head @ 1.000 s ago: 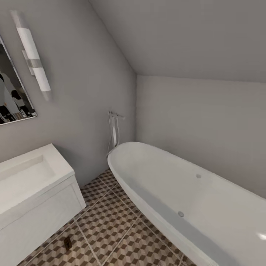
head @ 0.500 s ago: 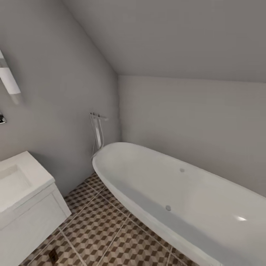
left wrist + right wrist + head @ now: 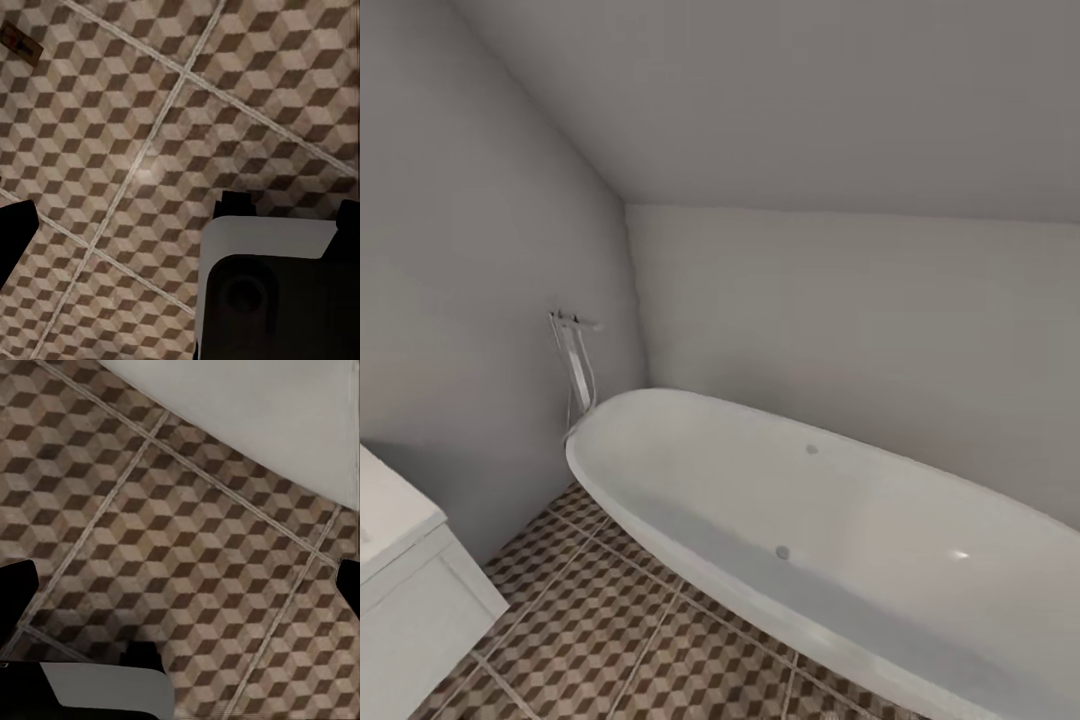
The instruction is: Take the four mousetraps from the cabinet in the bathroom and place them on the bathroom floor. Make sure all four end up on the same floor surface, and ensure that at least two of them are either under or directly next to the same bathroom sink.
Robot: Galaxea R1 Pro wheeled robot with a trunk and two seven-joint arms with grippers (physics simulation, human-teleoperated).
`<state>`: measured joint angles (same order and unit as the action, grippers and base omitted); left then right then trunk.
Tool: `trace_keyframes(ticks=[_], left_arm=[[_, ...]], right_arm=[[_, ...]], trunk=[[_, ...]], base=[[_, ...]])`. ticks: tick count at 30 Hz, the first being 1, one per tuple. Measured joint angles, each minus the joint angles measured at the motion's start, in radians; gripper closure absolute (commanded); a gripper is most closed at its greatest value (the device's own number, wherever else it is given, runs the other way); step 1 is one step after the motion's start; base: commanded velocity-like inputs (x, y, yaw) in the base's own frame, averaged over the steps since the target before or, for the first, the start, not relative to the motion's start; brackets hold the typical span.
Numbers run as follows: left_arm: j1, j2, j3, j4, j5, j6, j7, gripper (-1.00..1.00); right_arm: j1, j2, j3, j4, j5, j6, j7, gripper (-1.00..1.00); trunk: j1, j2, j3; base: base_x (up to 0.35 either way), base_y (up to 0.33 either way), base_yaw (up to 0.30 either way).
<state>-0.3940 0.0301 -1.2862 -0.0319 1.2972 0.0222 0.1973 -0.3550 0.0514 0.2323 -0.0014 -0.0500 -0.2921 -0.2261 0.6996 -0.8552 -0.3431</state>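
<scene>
One mousetrap [image 3: 20, 43], a small dark-brown board, lies flat on the bathroom floor [image 3: 150, 135] in the left wrist view, well away from my left gripper [image 3: 180, 225]. That gripper hangs open over the cube-pattern tiles with nothing between its fingers. My right gripper [image 3: 180, 585] is open as well, above bare bathroom floor [image 3: 172, 532] beside the tub's white wall. A corner of the white sink [image 3: 400, 570] shows at the lower left of the head view. The cabinet is partly in view.
A long white oval bathtub [image 3: 840, 530] fills the right and middle of the head view, with a chrome floor-standing faucet [image 3: 573, 365] at its far end. Grey walls and a sloping ceiling close the room. A strip of tiled floor [image 3: 610, 640] runs between sink and tub.
The head camera has swung to the right: the sink, mirror and wall lamp slid left, mostly out of frame, and the trap on the floor by the sink left the head view.
</scene>
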Motion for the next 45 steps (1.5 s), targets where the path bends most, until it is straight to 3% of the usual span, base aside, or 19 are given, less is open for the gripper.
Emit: trace_keyframes(ticks=[45], left_arm=[[0.000, -0.005, 0.001, -0.001, 0.001, 0.000, 0.001, -1.00]], right_arm=[[0.000, 0.000, -0.001, 0.001, -0.001, 0.002, 0.003, -1.00]], trunk=[[0.000, 0.000, 0.000]], base=[[0.000, 0.000, -0.288]])
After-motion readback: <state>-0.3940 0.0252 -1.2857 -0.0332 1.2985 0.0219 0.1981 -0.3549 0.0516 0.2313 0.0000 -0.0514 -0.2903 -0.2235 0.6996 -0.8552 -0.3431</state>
